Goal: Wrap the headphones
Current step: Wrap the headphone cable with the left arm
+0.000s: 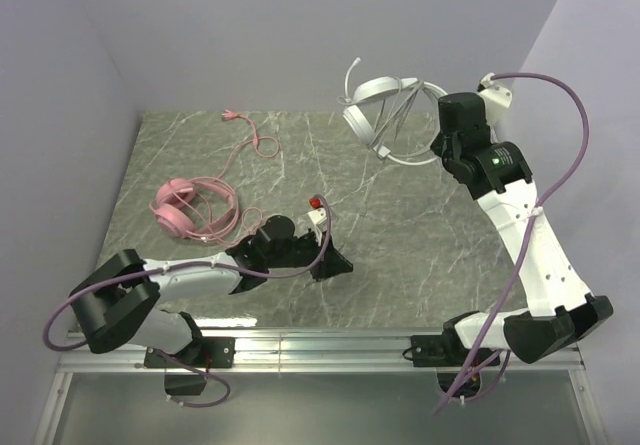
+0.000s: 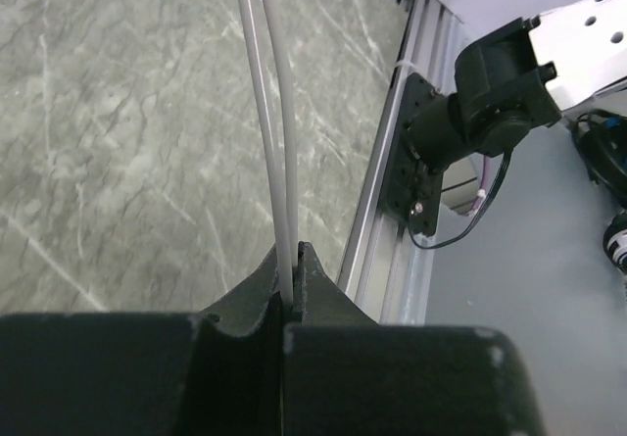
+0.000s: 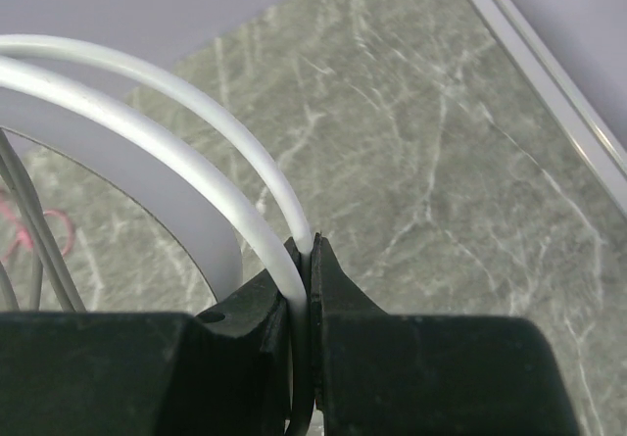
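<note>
Headphones in right gripper (tight grip)

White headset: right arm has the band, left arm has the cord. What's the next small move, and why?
Probably swing the left gripper, shut on the cord, around the white headset to lay a loop. The right gripper holds its band above the table, and two strands run straight from the left jaws.
</note>
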Controlling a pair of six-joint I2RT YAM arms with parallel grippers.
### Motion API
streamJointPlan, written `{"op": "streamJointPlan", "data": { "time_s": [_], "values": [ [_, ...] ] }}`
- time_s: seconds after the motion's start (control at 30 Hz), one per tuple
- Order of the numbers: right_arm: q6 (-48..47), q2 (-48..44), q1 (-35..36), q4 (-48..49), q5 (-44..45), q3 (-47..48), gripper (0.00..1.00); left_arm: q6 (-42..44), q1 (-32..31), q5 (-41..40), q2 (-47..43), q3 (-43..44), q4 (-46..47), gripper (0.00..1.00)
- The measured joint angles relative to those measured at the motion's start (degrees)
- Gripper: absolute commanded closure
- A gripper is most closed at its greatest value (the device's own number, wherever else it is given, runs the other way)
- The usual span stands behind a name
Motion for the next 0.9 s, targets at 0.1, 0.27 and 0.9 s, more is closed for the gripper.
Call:
{"op": "streamJointPlan", "data": {
  "time_s": [0.1,0.27,0.9],
  "values": [
    [0.9,0.5,-1.0,0.3,1.3,-2.6,1.00,1.2,-0.6,-2.1,-2.8,1.6,-7.4,0.99],
    [2.0,0.7,-1.9,1.3,2.5,-7.4,1.00,3.0,-1.1,-4.4,-6.1,4.1,-17.2,1.00],
    [4.0,1.3,-2.2,7.0,5.0,-21.7,1.00,13.3,-5.1,-18.0,-9.6,22.8,-49.7,0.99]
  ]
}}
